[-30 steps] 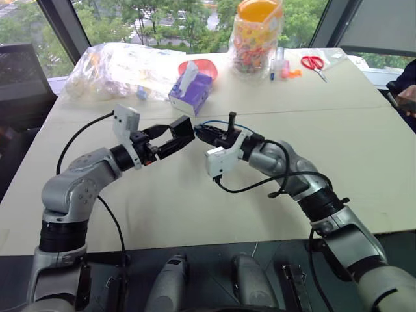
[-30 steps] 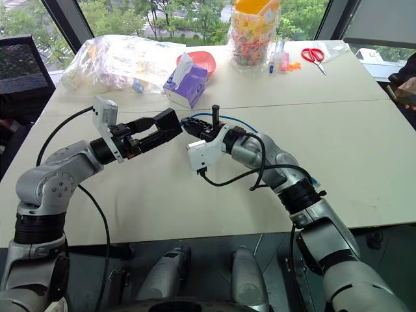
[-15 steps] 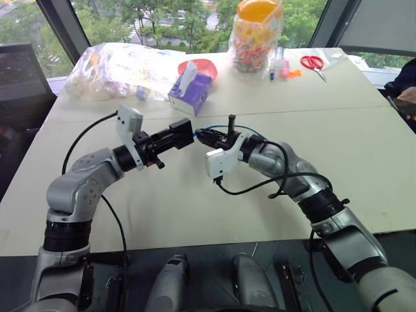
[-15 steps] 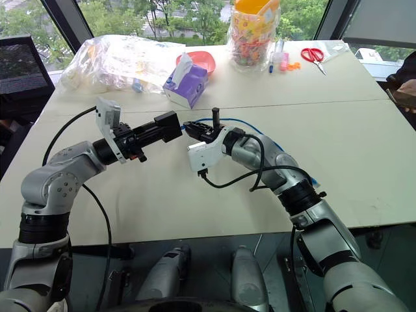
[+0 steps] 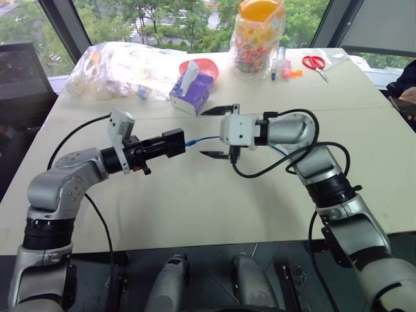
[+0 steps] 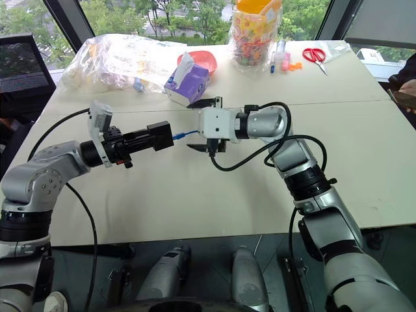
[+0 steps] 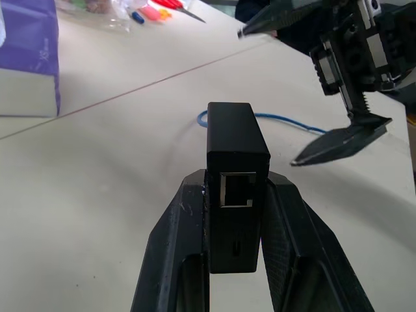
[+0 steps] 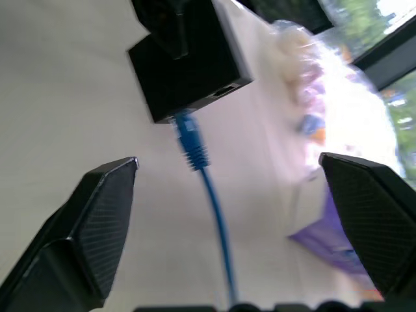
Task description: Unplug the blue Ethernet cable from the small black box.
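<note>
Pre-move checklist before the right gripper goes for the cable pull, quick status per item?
1. Left gripper shut on the small black box: ok.
2. Box lifted clear of the table: ok.
3. Blue Ethernet cable plugged into the box: ok, its plug end sits at the box face in the right wrist view.
4. Right gripper open, fingers either side of the cable: ok.
5. Right gripper gripping the cable: not ok, the fingers stand apart from it.
6. Purple tissue box clear of both grippers: ok, it sits farther back on the table.
</note>
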Robot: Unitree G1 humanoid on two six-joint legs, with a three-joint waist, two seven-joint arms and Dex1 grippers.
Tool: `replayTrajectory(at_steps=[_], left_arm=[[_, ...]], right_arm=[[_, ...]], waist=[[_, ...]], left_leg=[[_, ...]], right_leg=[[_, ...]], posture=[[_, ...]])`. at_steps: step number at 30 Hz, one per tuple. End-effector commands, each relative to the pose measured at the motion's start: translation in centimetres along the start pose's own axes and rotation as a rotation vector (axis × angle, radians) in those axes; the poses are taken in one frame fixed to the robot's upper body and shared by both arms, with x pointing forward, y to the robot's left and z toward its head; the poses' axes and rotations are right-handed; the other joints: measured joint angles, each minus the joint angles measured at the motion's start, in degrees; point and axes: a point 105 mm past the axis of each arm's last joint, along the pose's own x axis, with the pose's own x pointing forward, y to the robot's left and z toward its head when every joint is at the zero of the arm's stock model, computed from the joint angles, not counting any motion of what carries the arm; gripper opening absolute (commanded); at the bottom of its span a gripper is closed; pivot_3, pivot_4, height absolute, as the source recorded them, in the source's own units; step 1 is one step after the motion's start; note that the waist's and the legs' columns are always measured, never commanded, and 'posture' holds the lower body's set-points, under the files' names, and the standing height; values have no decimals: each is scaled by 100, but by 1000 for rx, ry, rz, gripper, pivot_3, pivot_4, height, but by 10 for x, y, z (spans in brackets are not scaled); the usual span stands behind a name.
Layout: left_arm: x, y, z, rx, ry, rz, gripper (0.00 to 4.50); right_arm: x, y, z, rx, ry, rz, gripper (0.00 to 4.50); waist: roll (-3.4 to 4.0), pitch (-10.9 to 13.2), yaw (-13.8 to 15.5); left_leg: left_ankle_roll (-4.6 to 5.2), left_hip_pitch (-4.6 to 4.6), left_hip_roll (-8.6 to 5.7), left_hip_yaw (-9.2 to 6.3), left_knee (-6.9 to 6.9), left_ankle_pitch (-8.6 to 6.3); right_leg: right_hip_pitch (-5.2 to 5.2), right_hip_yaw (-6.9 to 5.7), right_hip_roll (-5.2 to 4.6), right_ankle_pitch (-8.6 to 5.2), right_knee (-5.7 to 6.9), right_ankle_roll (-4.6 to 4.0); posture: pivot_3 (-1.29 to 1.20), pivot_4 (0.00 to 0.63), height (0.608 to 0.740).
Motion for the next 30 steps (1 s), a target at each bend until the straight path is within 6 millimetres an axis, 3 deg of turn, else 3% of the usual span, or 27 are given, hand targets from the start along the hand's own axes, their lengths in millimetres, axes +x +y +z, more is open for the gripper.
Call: replayTrajectory(at_steps=[1,5,8,14,20,23,25,30], left_arm=[[-8,-8,23,67,-65,-71,486],[-14,-19,33,53,-88,-161,486],[-17,-29,37,44,-73,-224,486],[-22,-41,34,21,-22,-288,486],[-24,-39,41,22,-48,-279,486],[-24,-38,45,21,-59,-279,486],[-24,-40,45,20,-62,-282,486],[-24,-42,46,15,-67,-288,486]], right_arm=[[-10,4,23,223,-120,127,4405],[-12,11,30,476,-179,229,4405],[-13,5,41,597,-241,256,4405],[-13,-5,57,671,-309,269,4405],[-7,6,54,649,-265,315,4405],[-4,10,50,648,-249,323,3563],[-2,11,50,648,-244,329,2651],[-1,14,50,650,-237,347,2651]], waist=[[0,0,0],[0,0,-7],[1,1,-10],[0,1,1],[0,1,-1],[0,1,-6],[0,1,-7],[0,1,-4]], left_leg=[[0,0,0,0,0,0],[0,-1,2,1,-1,-1],[-1,-6,9,10,-3,-1],[0,-9,17,26,-6,-3],[0,-10,18,30,-6,-4],[0,-10,20,32,-6,-4],[0,-11,21,34,-7,-4],[0,-11,21,37,-7,-4]], right_leg=[[0,0,0,0,0,0],[-3,0,0,-1,0,-1],[-16,0,0,0,1,-3],[-22,2,0,1,-3,-3],[-24,2,0,2,-4,-3],[-27,3,1,2,-3,-3],[-28,4,1,2,-3,-3],[-29,6,1,2,-3,-2]], posture=[[0,150,728],[0,150,728],[0,150,728],[0,150,728],[0,150,728],[0,150,728],[0,150,728],[0,150,728]])
